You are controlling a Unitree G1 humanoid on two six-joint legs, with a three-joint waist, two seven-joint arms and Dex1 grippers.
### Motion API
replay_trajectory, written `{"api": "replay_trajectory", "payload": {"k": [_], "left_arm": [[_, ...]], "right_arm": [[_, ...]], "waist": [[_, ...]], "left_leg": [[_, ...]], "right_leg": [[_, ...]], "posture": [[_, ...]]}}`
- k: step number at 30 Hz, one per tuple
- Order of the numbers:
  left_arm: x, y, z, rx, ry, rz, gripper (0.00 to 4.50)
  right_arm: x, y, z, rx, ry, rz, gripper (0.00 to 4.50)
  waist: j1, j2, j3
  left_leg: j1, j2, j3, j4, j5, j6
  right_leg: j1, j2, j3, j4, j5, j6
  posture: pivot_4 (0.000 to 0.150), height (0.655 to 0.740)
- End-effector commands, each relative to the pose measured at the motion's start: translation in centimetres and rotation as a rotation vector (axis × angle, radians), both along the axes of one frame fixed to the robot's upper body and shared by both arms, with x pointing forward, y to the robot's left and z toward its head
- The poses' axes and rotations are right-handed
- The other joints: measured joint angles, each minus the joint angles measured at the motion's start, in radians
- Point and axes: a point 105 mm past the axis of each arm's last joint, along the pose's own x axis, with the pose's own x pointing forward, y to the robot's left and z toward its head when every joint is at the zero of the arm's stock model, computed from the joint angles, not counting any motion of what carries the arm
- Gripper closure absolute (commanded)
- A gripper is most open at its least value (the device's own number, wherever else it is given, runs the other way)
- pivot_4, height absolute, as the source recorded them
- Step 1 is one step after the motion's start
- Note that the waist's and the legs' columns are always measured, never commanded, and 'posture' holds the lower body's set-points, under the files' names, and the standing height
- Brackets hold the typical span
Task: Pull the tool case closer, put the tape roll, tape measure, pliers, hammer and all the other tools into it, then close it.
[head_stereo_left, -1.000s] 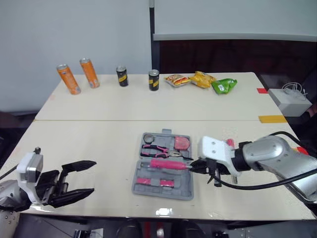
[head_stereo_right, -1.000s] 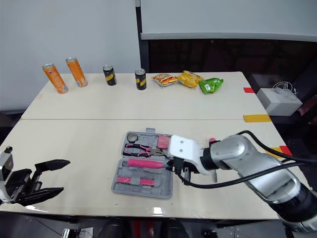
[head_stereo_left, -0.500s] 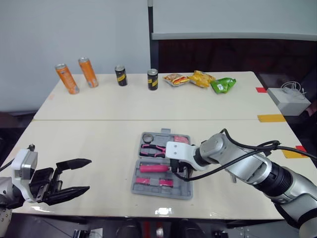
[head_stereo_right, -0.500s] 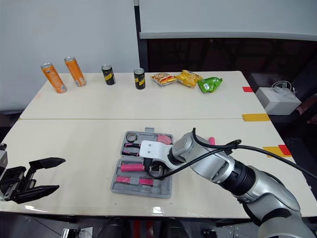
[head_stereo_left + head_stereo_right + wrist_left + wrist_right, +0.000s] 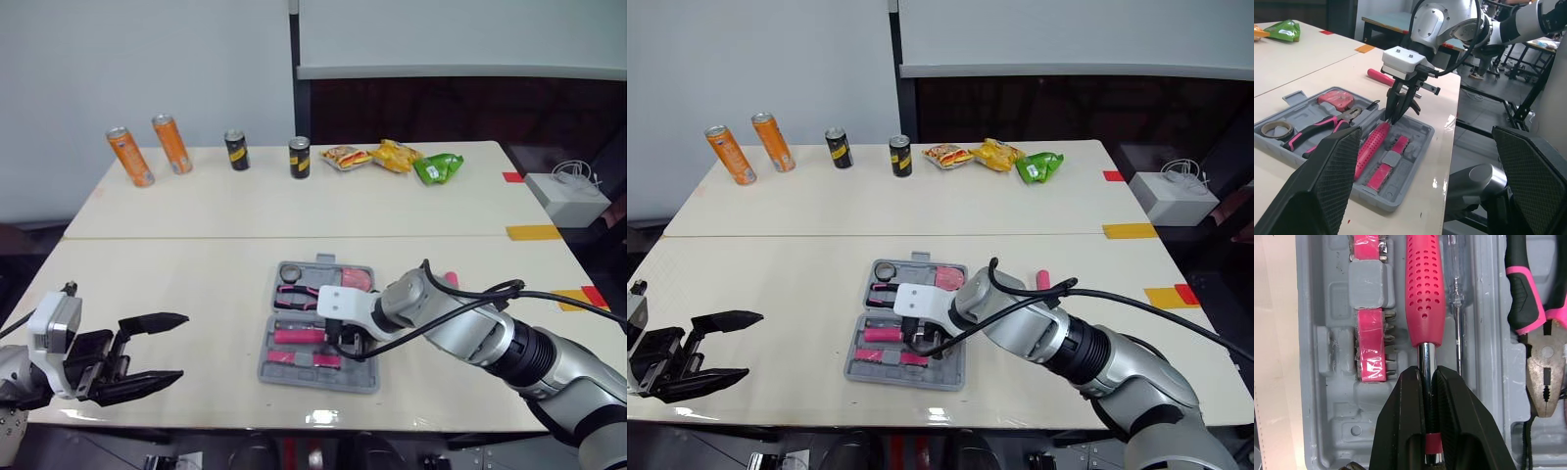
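Right wrist view has the right gripper (image 5: pixel 1426 373) with fingers clenched on the pink screwdriver (image 5: pixel 1425 298), seated in the open tool case (image 5: pixel 1308 347) beside the pliers (image 5: pixel 1535 323); one pink tool (image 5: pixel 449 279) waits just outside the case, left gripper (image 5: pixel 183 346) fingers spread, closing not yet done.

Lab: tables (image 5: pixel 196 284) w/ tape marks (image 5: pixel 533 233)

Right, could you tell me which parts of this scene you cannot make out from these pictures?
Tip of the screwdriver: right wrist view, the right hand, shut on the shaft, covers it.
A pink object on the table beside the tool case: head views, the right arm hides most of it, so I cannot name it.
Labels on the far cans: head views, too small to read.
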Motion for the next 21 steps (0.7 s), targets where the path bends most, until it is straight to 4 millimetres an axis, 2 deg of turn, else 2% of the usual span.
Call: {"api": "replay_trajectory", "payload": {"k": [1,14,21], "left_arm": [[-0.33,-0.32,0.3,0.001,-0.018,-0.031,0.0],[0.05,0.42,-0.1,0.023,0.001,0.018,0.0],[0.07,0.39,-0.13,0.023,0.003,0.019,0.0]], "right_arm": [[-0.23,1.17,0.54,0.012,-0.031,0.036,4.46],[-0.72,1.29,0.89,0.037,-0.018,0.064,4.46],[-0.67,1.54,0.22,0.031,-0.008,0.055,4.46]], "waist": [[-0.001,0.0,0.0],[0.002,0.0,0.0],[0.001,0.0,0.0]], "left_leg": [[0.0,0.0,0.0,0.0,0.0,0.0],[0.0,0.001,0.0,0.0,0.001,-0.002],[0.0,0.001,0.0,0.0,0.001,-0.002]], "right_leg": [[0.0,0.0,0.0,0.0,0.0,0.0],[0.0,0.001,0.0,0.001,0.0,0.0],[0.0,0.001,0.0,0.001,0.001,0.001]], "posture": [[0.15,0.74],[0.15,0.74],[0.15,0.74]]}}
